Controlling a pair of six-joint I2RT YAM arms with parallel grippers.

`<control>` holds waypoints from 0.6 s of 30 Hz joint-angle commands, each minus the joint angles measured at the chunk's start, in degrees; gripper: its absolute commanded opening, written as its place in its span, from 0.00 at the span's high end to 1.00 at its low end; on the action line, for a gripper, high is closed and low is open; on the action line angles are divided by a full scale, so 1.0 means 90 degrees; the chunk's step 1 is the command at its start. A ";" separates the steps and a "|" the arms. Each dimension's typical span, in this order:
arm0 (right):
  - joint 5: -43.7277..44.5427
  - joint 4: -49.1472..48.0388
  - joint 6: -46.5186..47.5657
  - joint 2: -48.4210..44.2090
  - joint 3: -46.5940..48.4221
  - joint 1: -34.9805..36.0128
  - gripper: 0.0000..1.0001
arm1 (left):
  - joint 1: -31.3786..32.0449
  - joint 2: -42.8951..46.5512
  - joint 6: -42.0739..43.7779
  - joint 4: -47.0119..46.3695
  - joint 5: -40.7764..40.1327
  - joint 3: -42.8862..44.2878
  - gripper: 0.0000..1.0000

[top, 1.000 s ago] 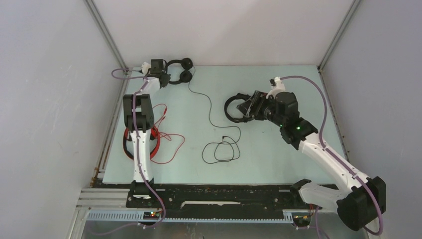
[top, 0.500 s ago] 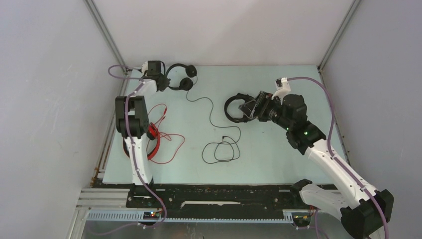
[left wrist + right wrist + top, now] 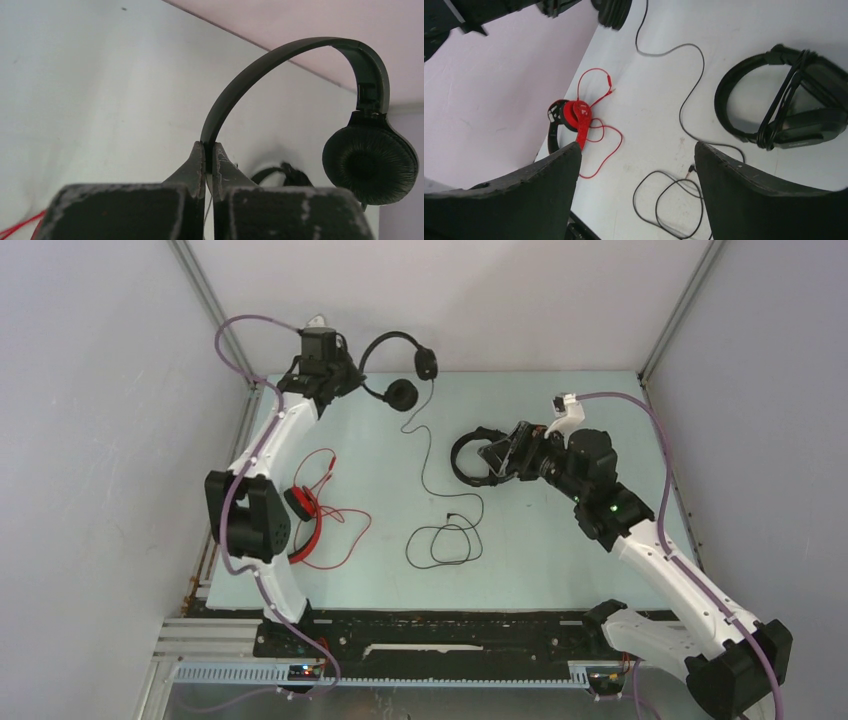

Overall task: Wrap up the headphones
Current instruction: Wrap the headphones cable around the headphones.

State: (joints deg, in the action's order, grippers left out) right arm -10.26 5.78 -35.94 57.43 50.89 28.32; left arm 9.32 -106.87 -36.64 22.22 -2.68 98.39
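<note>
The left wrist and top external views show us the left claw pinching the band of the slim black round-cupped headphones; our right claw spreads wide open.

top external: fixed, high behind the near edge of the table, facing down, far from the bulky black headset. right wrist: near, above that headset, tilted down and leftward; shares it with top. left wrist: well left of it, close on the slim black headset, facing low across the table.

The table bears red headphones, bulky black headphones, coiled black cable.
</note>
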 commanded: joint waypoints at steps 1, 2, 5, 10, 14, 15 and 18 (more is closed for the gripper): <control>0.0507 -0.0529 0.0655 0.0036 0.0485 0.0184 0.12 | 0.0427 0.1090 0.0828 0.0425 0.0389 -0.0091 1.00; 0.0672 -0.0534 0.0802 0.0056 0.0568 0.0272 0.11 | 0.0531 0.1259 0.0957 0.0527 0.0360 -0.0106 1.00; 0.1108 -0.0583 0.1077 0.0151 0.0790 0.0545 0.10 | 0.0800 0.1790 0.1087 0.0609 0.0384 -0.0427 1.00; 0.1743 -0.0773 0.1206 0.0522 0.1235 0.0946 0.09 | 0.1379 0.2687 0.1232 0.0566 0.0129 -0.1198 1.00; 0.2104 -0.0452 0.1118 0.0907 0.1630 0.1290 0.11 | 0.1818 0.3236 0.1332 0.0559 -0.0187 -0.1696 1.00; 0.2192 -0.0418 0.1114 0.0988 0.1695 0.1377 0.12 | 0.1888 0.3353 0.1312 0.0476 -0.0243 -0.1847 1.00; 0.2224 -0.0306 0.1008 0.1232 0.1808 0.1547 0.14 | 0.2076 0.3608 0.1316 0.0326 -0.0427 -0.2170 1.00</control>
State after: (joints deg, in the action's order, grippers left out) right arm 5.87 1.96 -26.94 66.13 64.12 40.21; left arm 26.15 -78.59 -25.82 28.47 -3.29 82.24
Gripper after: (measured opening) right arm 0.877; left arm 0.015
